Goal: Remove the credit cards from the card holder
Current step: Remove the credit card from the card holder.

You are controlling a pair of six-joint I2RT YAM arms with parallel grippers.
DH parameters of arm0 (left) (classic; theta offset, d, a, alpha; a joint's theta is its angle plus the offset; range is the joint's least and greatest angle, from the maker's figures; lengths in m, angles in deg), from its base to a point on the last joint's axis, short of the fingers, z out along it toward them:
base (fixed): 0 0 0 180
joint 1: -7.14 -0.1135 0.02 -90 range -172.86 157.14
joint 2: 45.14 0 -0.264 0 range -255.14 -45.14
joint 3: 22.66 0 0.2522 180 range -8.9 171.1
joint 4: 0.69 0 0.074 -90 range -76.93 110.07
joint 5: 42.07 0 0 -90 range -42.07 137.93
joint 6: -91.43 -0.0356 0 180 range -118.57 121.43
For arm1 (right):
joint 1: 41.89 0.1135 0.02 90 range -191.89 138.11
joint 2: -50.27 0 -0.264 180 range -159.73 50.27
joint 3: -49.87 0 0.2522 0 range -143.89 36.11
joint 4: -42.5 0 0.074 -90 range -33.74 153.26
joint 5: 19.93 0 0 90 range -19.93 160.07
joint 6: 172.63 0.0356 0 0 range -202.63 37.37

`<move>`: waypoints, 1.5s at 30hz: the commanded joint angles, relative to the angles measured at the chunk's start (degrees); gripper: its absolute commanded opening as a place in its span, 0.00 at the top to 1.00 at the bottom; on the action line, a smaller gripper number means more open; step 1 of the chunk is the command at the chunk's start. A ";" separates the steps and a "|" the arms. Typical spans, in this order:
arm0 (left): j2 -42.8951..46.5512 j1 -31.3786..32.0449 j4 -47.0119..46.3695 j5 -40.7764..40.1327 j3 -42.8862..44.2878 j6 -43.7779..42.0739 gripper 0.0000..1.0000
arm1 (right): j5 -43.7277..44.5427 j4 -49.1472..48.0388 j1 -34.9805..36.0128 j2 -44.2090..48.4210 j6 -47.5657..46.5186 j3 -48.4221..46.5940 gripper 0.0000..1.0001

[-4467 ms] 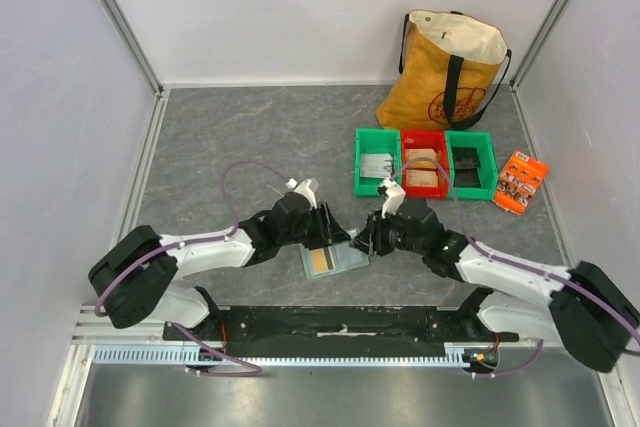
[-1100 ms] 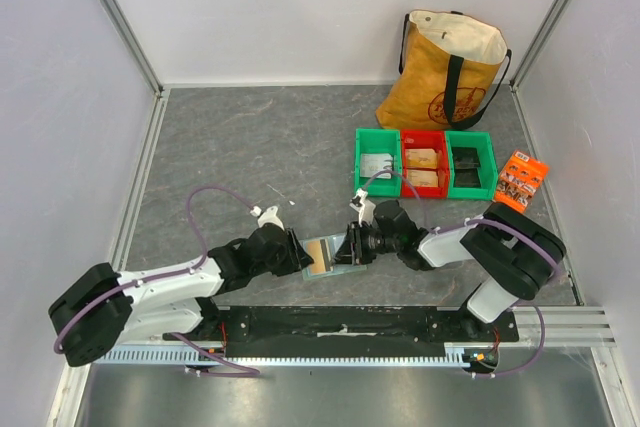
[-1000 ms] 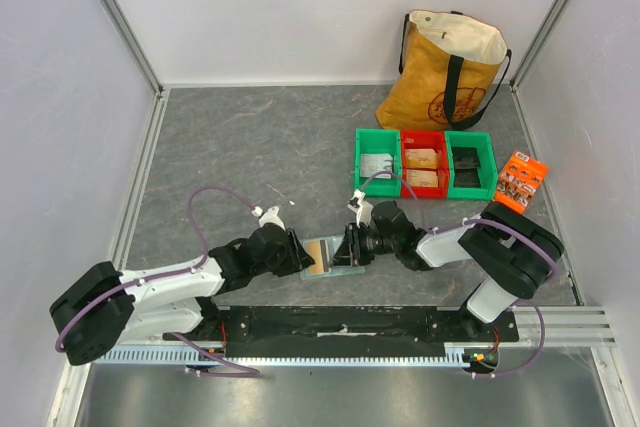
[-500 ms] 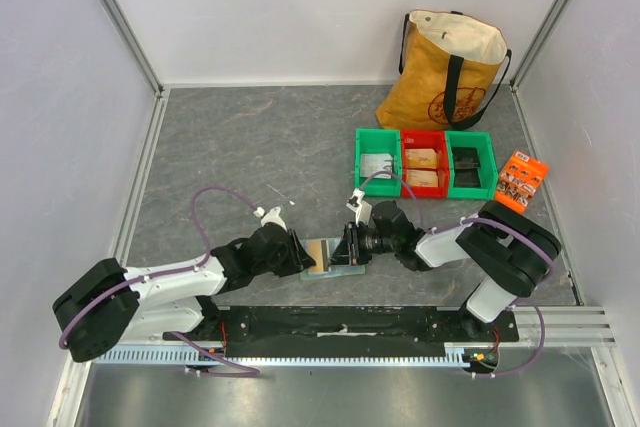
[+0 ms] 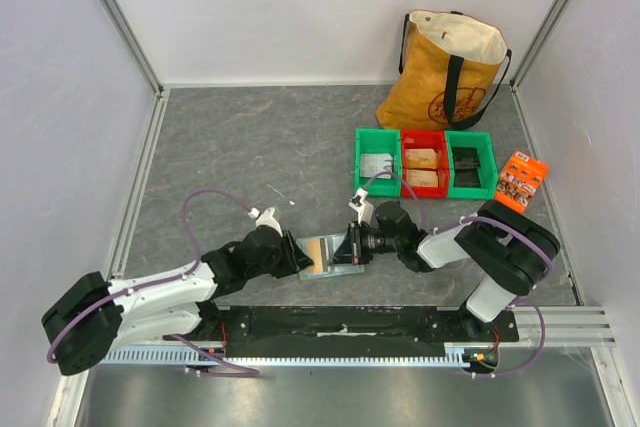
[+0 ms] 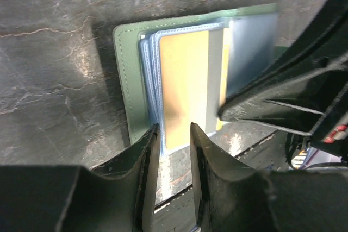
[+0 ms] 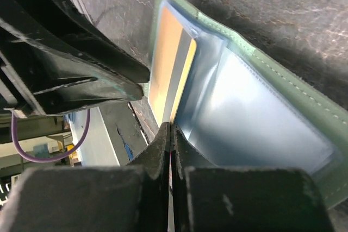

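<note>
Left wrist gives us the closest look. The card holder (image 6: 124, 80) lies open and flat on the grey table (image 5: 230, 147), near its front edge between the two arms. A tan-gold card (image 6: 184, 91) sits in its clear blue-grey sleeves, with a thin yellow edge showing beside it (a second card perhaps, we cannot say). The left gripper (image 6: 174, 133) hovers low over the card's near end, its fingers a narrow gap apart with nothing held between them. The right gripper (image 7: 170, 130) comes in from the opposite side with its fingers pressed tight together and their tips at the card's edge. We cannot tell whether a thin edge is pinched there.

Compared with four and a half seconds ago, both grippers have come down slightly, and the right arm has folded in close. Over the last second the holder has stayed put while the left arm has drawn slightly back towards its base. We judge the card is still seated in its sleeve, so the extraction is only starting.

We can read no writing. The card's face looks blank, the tote bag (image 5: 445, 77) carries a round dark emblem, and the orange packet (image 5: 520, 182) beside the three bins (image 5: 358, 162) has print. Both are too small to make out.
</note>
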 commanded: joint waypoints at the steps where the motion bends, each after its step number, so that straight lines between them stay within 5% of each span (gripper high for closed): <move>1: 3.66 0.00 -1.00 -0.84 0.11 2.14 0.66 | -3.26 -7.44 -1.29 -3.07 2.19 1.53 1.00; 15: -8.02 0.00 -4.26 -0.49 4.33 -2.00 0.72 | -7.31 -17.04 -2.78 -12.57 6.33 2.15 1.00; 22: -10.84 0.00 -3.90 -2.33 1.52 0.29 0.90 | -5.47 -7.30 -3.75 -8.71 1.85 1.98 1.00; 31: -12.77 0.00 -1.71 -3.56 0.47 0.29 0.95 | -0.37 13.28 -4.19 -0.63 -7.82 -1.45 0.99; 38: -15.58 -0.09 -2.06 -2.77 1.17 -0.41 0.95 | -0.98 15.05 -5.33 0.70 -8.18 -1.19 0.98; 45: -15.50 0.00 -2.06 -2.42 1.43 -0.85 0.95 | -2.56 10.40 -6.03 1.75 -5.20 0.13 0.75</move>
